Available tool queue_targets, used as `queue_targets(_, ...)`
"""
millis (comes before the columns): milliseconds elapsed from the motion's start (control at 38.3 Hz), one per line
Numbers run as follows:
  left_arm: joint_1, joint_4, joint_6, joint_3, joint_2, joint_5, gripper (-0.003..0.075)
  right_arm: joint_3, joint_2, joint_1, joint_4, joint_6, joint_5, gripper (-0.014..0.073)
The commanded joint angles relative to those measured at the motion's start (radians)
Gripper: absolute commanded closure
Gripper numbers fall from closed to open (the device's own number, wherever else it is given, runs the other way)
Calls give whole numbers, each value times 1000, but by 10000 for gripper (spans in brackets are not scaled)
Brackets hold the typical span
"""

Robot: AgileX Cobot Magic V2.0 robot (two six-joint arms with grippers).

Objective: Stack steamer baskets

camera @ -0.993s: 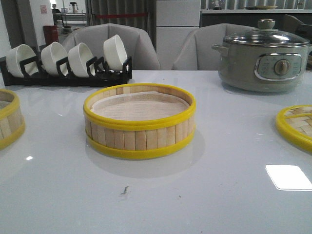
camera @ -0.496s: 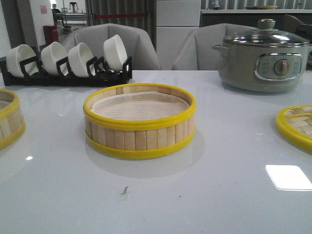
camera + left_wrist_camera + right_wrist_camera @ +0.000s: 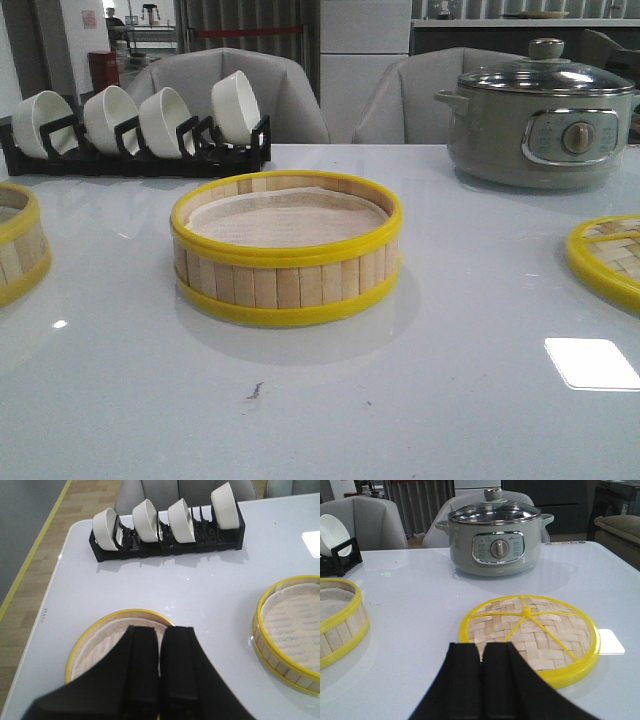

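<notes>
One steamer basket (image 3: 286,250) with bamboo slat walls, yellow rims and a paper liner stands in the middle of the white table; it also shows in the left wrist view (image 3: 292,630) and the right wrist view (image 3: 337,620). A second steamer basket (image 3: 18,252) sits at the table's left edge, cut off by the frame. In the left wrist view this basket (image 3: 100,637) lies under my left gripper (image 3: 161,630), which is shut and empty above it. My right gripper (image 3: 481,647) is shut and empty above the near rim of the woven lid (image 3: 530,630). Neither gripper shows in the front view.
A flat woven yellow-rimmed lid (image 3: 610,258) lies at the right edge of the table. A grey-green electric pot (image 3: 540,115) with a glass lid stands at the back right. A black rack with several white bowls (image 3: 140,125) stands at the back left. Chairs stand behind the table.
</notes>
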Motion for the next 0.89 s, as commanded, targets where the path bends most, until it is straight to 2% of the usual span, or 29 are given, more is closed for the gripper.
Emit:
queue_targets(0, -4, 1, 2, -28, 17, -68, 632, -14, -20, -6, -12, -4, -81, 543)
queue_targets(157, -4, -9, 2, -28, 41, -75, 632, -14, -20, -6, -12, -4, -81, 543)
queue_targets(287, -4, -61, 2, -28, 41, -138, 632, -14, -20, -6, -12, -4, -81, 543)
queue_targets(470, -4, -49, 2, -28, 41, -199, 632, -14, -20, -6, -12, -4, -81, 543)
queue_targets(862, -4, -22, 2, -28, 41, -172, 632, -14, -20, -6, -12, -4, -81, 543)
